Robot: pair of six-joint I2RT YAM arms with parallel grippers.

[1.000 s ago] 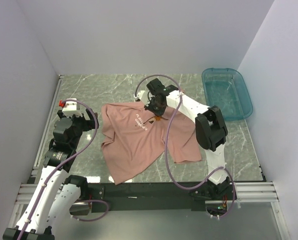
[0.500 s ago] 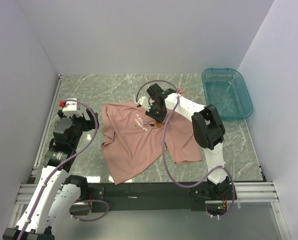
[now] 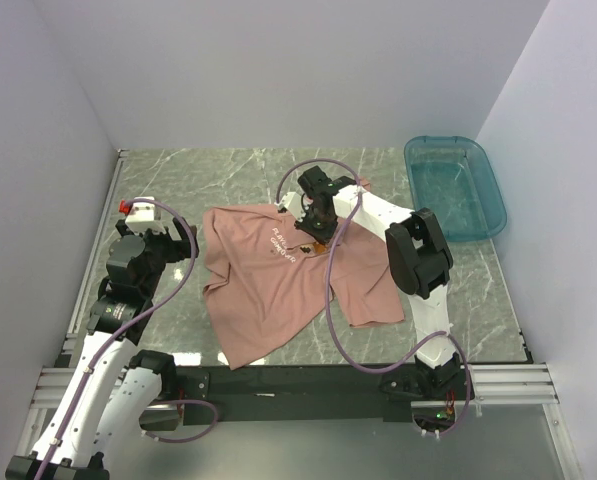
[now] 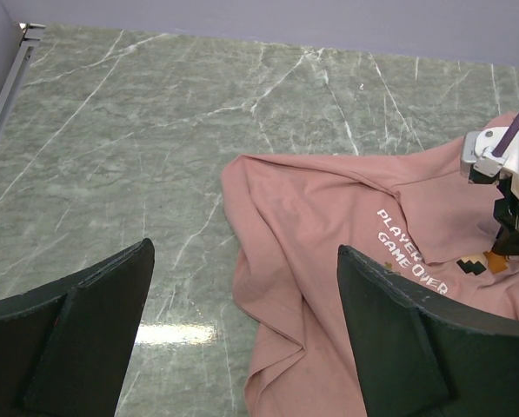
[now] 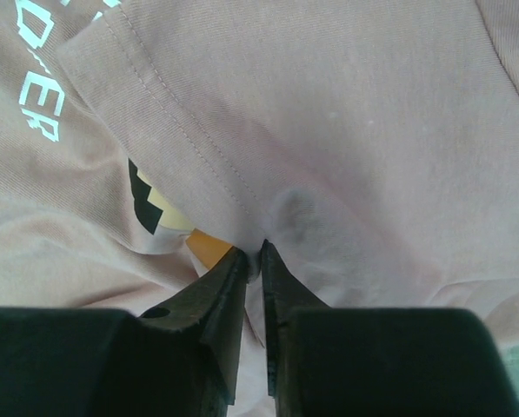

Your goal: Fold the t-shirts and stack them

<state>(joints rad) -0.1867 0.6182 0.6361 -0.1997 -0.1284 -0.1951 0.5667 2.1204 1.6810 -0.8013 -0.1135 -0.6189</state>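
One salmon-pink t-shirt (image 3: 278, 285) lies crumpled on the marble table, chest print and white text up. My right gripper (image 3: 315, 232) is over the shirt's chest, shut on a pinch of its cloth beside the orange print; the wrist view shows a fold of the t-shirt (image 5: 329, 130) between the closed fingertips (image 5: 242, 261). My left gripper (image 3: 183, 243) hangs open and empty at the shirt's left edge; in its wrist view the t-shirt (image 4: 329, 287) lies ahead between the wide-apart fingers (image 4: 94, 304), with the right arm's gripper (image 4: 511, 226) on it.
A teal plastic bin (image 3: 456, 186) stands at the back right. Grey walls close the table on three sides. A metal rail (image 3: 278, 378) runs along the near edge.
My right gripper has shifted slightly along the shirt's chest, coming down a little. The left arm has not moved.
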